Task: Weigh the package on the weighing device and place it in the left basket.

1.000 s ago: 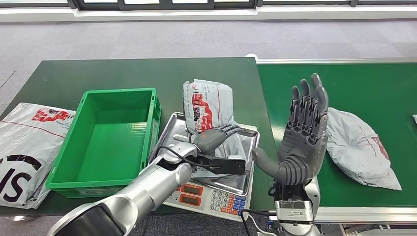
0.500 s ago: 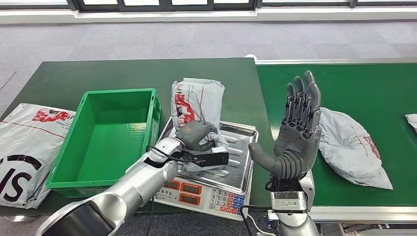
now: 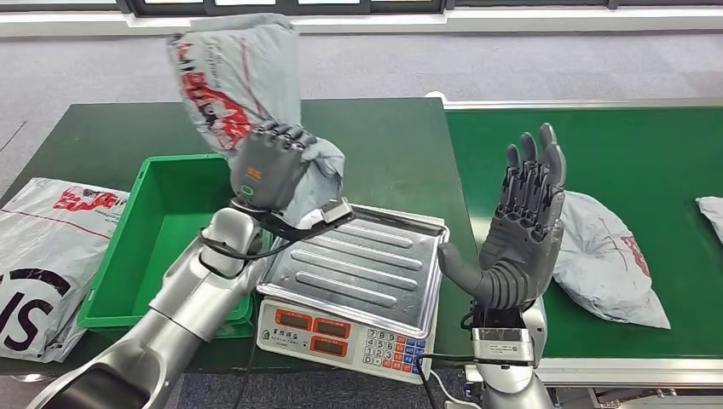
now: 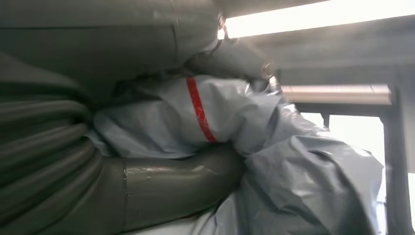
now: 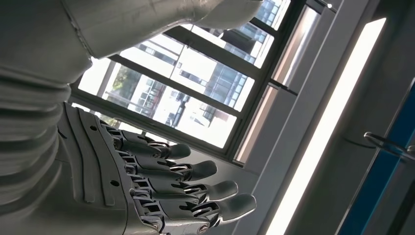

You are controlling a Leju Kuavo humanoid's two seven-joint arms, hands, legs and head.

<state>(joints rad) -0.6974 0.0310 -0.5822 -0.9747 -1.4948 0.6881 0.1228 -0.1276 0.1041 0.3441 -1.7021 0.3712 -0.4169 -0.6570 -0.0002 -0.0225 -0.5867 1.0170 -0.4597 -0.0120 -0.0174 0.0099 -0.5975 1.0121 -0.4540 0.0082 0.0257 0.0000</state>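
Observation:
My left hand [image 3: 271,167] grips a grey plastic package [image 3: 232,78] with red print and holds it in the air above the gap between the green basket [image 3: 122,266] and the scale [image 3: 358,281]. The left wrist view shows the crumpled grey package [image 4: 303,176] pressed between my thumb and fingers [image 4: 186,171]. The scale's metal pan is bare. My right hand [image 3: 522,230] stands upright to the right of the scale, fingers straight and spread [image 5: 195,196], holding nothing.
A second grey package [image 3: 610,260] lies on the green belt to the right of my right hand. A large white bag with red and black print [image 3: 43,247] lies left of the basket. Another pale item [image 3: 713,209] sits at the right edge.
My left hand closed on the package on the scale pan, lifted it off and carried it up and to the left. The right hand stayed raised in about the same place.

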